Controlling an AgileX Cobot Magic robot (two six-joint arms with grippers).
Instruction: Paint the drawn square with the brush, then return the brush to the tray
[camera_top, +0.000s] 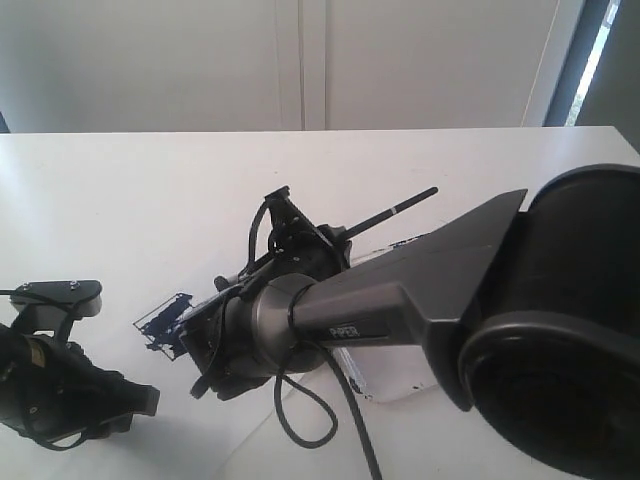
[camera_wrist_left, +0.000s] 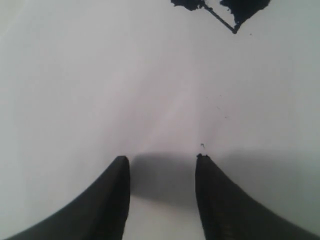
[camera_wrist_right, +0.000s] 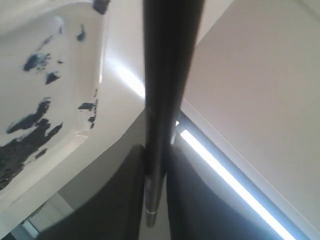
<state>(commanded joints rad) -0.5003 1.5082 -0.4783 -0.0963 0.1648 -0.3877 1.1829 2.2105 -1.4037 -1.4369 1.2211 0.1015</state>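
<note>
My right gripper (camera_top: 322, 240) reaches across to the middle and is shut on the brush (camera_top: 398, 207). The brush's thin black handle sticks out up and to the right; its tip is hidden behind the arm. Seen from the right wrist, the brush (camera_wrist_right: 169, 75) runs between the two fingers (camera_wrist_right: 125, 200). Beside it lies the clear tray (camera_wrist_right: 107, 45) with navy splatters. The drawn square (camera_top: 165, 322), smeared navy, sits on white paper left of the right wrist. My left gripper (camera_top: 130, 400) rests low at the near left, open and empty. The painted square (camera_wrist_left: 235, 11) lies ahead of the left gripper (camera_wrist_left: 161, 165).
The right arm's big black body (camera_top: 560, 330) fills the near right and covers most of the tray (camera_top: 410, 241). A black cable (camera_top: 300, 400) loops below the wrist. A white wall and a window strip (camera_top: 590, 60) stand behind the white table (camera_top: 150, 190).
</note>
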